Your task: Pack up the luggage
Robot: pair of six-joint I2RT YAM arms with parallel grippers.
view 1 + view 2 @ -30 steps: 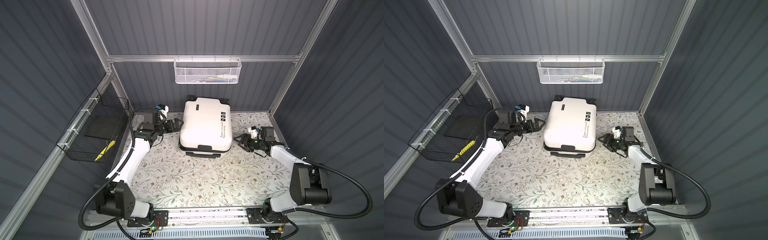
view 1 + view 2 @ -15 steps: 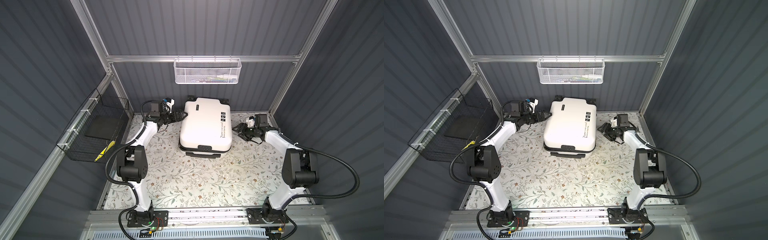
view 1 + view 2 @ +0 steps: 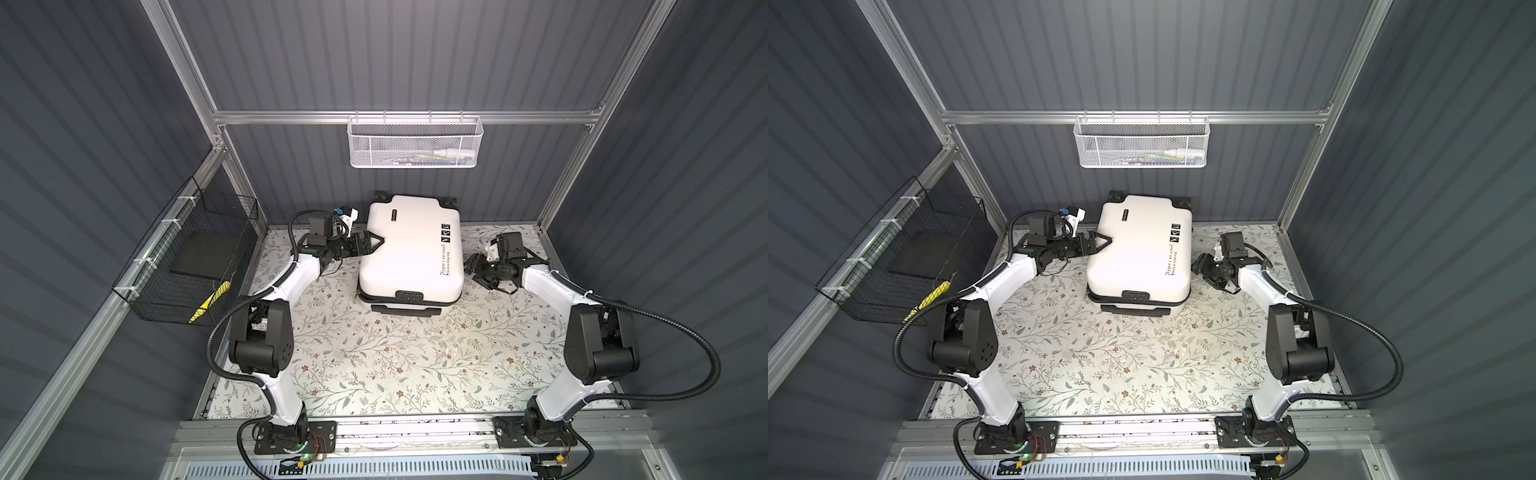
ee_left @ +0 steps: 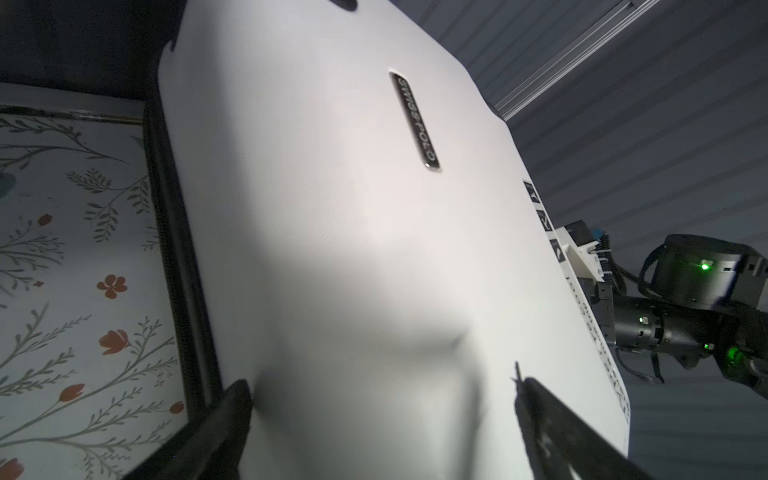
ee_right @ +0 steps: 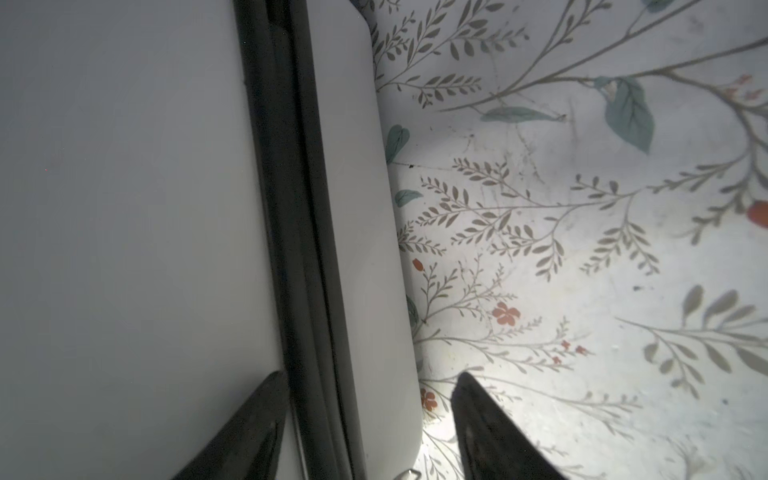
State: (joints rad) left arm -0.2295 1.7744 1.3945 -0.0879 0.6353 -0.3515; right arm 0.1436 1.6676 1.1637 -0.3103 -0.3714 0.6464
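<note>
Luggage (image 3: 410, 249) is lying shut; left gripper (image 3: 375, 243), wide open, and right gripper (image 3: 473, 268), half-open, are seemingly seeking its seam, empty.

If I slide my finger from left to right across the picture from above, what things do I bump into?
black wire basket → left gripper → luggage → right gripper

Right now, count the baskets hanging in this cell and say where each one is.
2. The white mesh basket hangs on the back rail, above the luggage; the black wire basket hangs on the left side rail. No others show.
</note>
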